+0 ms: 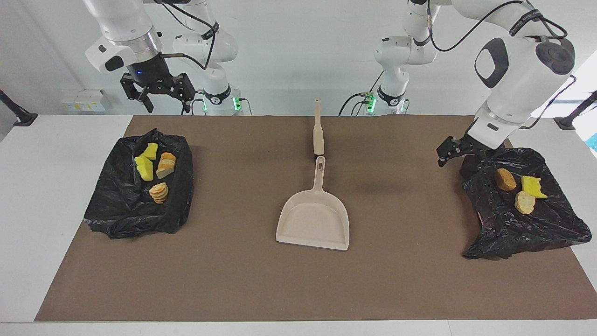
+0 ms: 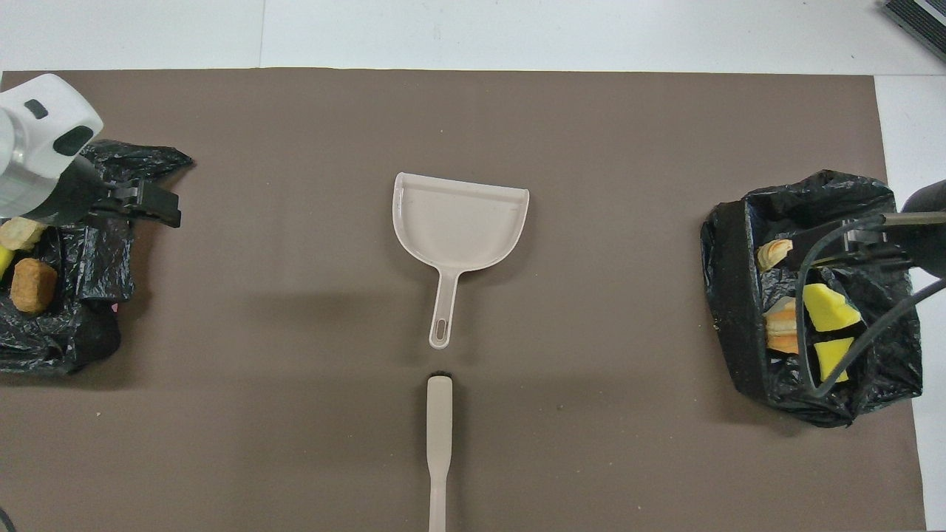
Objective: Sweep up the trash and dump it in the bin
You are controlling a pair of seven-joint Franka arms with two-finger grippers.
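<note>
Facing view, left to right: right tool (image 1: 161, 95) raised, released, over the bench edge beside a black-lined bin (image 1: 140, 200) holding four trash pieces (image 1: 156, 171); brush (image 1: 318, 128); dustpan (image 1: 313, 219); left tool (image 1: 454, 150), released, at the rim of a second black bag (image 1: 522, 224) bearing three pieces (image 1: 520, 189). Overhead view: right tool largely hidden, only cable and body over the bin; brown mat (image 2: 591, 443) under all.
</note>
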